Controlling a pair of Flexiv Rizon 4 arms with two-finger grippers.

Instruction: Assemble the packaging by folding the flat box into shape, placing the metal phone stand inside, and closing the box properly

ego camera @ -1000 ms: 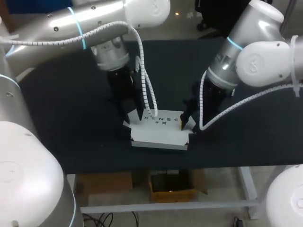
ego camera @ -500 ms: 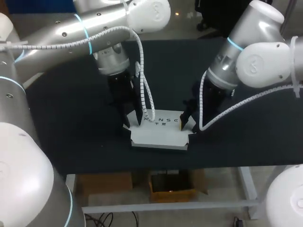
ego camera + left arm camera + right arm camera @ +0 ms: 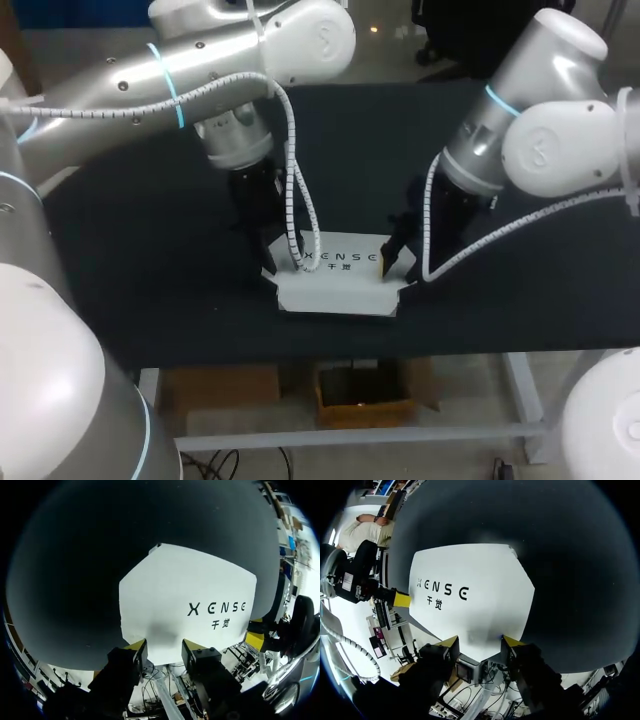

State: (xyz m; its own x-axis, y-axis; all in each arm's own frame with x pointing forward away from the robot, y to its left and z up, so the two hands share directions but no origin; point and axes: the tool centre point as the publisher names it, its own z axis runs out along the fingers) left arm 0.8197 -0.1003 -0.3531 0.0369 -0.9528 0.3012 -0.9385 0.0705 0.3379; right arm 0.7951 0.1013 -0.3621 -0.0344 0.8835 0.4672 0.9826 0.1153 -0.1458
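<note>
Box position: one white box lies flat-faced on the black table, near its front edge, printed panel up.
Long axis: runs side to side, from one arm to the other.
Left gripper: at the box's left end. In its wrist view the yellow tips stand parted at the near edge of the panel, with the box's end clamped between them.
Right gripper: at the box's right end, tips likewise parted against the edge, holding the box.
Key relation: the box lies directly ahead of and below both grippers, bracketed end to end. Neither arm is clearly nearer.
Phone stand: not visible in any view.
Count: one box, two grippers, no stand seen.
Judgement: folding appears unfinished, and the next move likely works on the end flaps.
</note>
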